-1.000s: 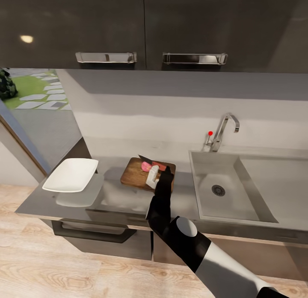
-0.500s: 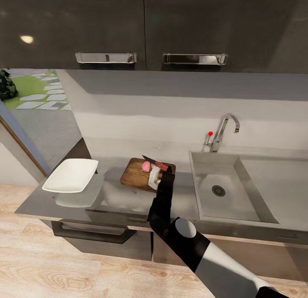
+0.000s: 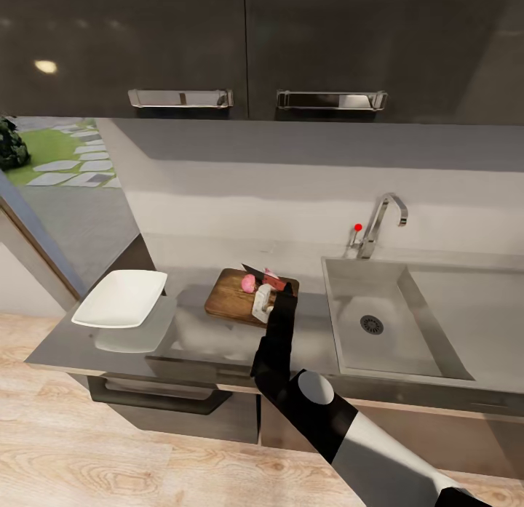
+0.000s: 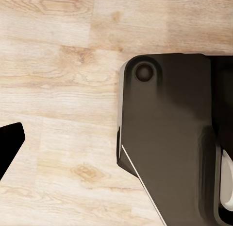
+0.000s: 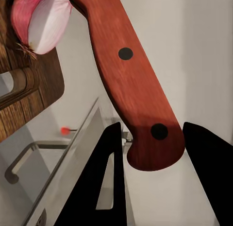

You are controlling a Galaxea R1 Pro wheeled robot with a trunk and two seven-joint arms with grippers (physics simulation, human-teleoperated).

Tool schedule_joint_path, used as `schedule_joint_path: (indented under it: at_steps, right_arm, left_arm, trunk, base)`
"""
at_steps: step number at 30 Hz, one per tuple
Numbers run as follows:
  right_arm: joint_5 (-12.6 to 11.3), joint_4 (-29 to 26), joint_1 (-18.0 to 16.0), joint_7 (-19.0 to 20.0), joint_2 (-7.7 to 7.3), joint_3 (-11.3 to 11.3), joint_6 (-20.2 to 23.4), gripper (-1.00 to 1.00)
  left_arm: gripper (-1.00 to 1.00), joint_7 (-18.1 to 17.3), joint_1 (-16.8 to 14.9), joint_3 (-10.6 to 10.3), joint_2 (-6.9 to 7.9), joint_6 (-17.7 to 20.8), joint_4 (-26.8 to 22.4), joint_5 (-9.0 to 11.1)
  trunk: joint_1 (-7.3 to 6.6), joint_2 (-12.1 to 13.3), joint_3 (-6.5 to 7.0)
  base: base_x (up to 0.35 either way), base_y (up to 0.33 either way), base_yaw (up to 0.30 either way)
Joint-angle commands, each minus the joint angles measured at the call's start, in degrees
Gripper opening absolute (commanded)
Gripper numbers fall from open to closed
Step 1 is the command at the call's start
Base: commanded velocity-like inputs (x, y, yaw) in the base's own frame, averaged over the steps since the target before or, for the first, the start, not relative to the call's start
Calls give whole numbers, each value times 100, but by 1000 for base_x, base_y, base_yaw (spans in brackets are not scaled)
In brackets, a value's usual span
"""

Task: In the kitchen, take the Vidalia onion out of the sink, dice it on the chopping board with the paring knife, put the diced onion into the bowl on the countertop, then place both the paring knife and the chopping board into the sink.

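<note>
- The right gripper (image 3: pixel 271 294) is clamped on the knife (image 5: pixel 130 85) handle.
- The onion (image 3: pixel 249 283) lies on the board (image 3: pixel 229 296), cut in two, one half on each side of the knife.
- The left gripper's state cannot be told.

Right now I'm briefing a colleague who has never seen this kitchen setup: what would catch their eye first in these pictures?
Probably the right gripper holding the paring knife by its red-brown handle over the chopping board, with the pinkish Vidalia onion on the board in two halves, one on each side of the knife. Next, the white bowl at the countertop's left end and the grey sink with its chrome tap at the right.
</note>
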Motion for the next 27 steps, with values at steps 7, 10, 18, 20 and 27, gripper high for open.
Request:
schedule_joint_path:
  at_steps: [7,10,18,20,27]
  right_arm:
    - [-459,13,-3,58,4,18,-19,-100]
    - [-441,-137,-5,36,8,-4,-33,-100]
    - [-470,-1545,-3,38,-32,-985,-37,-100]
    - [-474,-1611,-2,44,-50,-1114,-41,-100]
    - [-664,-1595,-2,65,-87,-1287,-38,-100]
  left_arm:
    - [100,52,4,-50,4,-3,-12,18]
    - [100,52,4,-50,4,-3,-11,18]
    - [100,52,4,-50,4,-3,-10,18]
    - [100,52,4,-50,4,-3,-10,18]
    - [100,52,4,-50,-4,-3,-10,18]
  trunk:
    - [4,-8,-11]
    - [4,-8,-11]
    - [4,-8,-11]
    - [4,-8,-11]
    - [4,-8,-11]
  base:
    - [0,0,0]
    - [0,0,0]
    - [0,0,0]
    - [0,0,0]
    - [26,-21,0]
